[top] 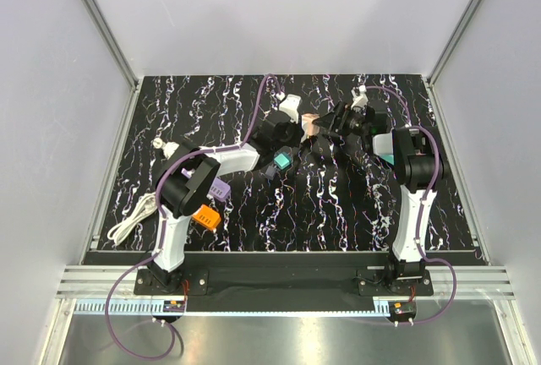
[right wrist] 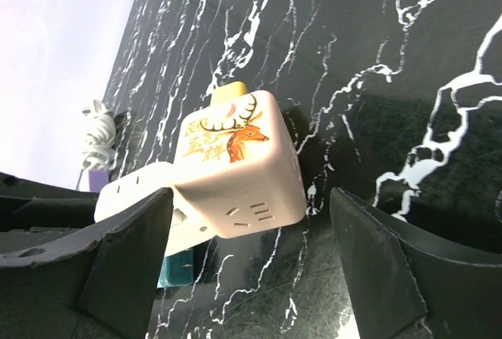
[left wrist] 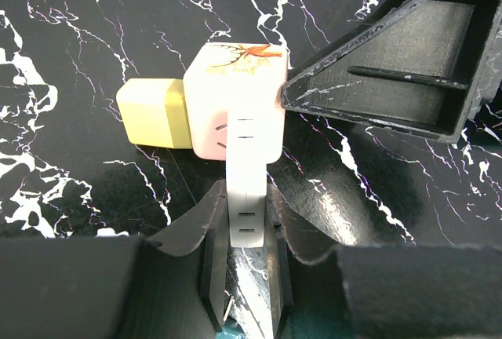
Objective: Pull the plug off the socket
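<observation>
socket (right wrist: 235, 158): a pinkish-white cube with a deer print, held up above the black marbled table (top: 338, 213) toward its far middle, between the two grippers
white plug (left wrist: 249, 158): a flat white slab seated in the cube face that looks toward the left arm, sticking straight out from it
yellow plug (left wrist: 153, 113): a pale yellow block seated on another side of the cube, with nothing touching it
left gripper (left wrist: 245, 198): clamped tight on the white plug, one finger pressed to each flat side, a little way back from the cube
right gripper (right wrist: 251, 198): jaws apart and straddling the cube; one finger (left wrist: 392, 64) sits close against the cube's edge, the other stands clear of it
teal block (top: 281, 160): on the table just beside the left wrist
orange block (top: 205, 217): beside the left arm's lower part
cord (top: 135, 217): white, bundled, near the table's left edge
</observation>
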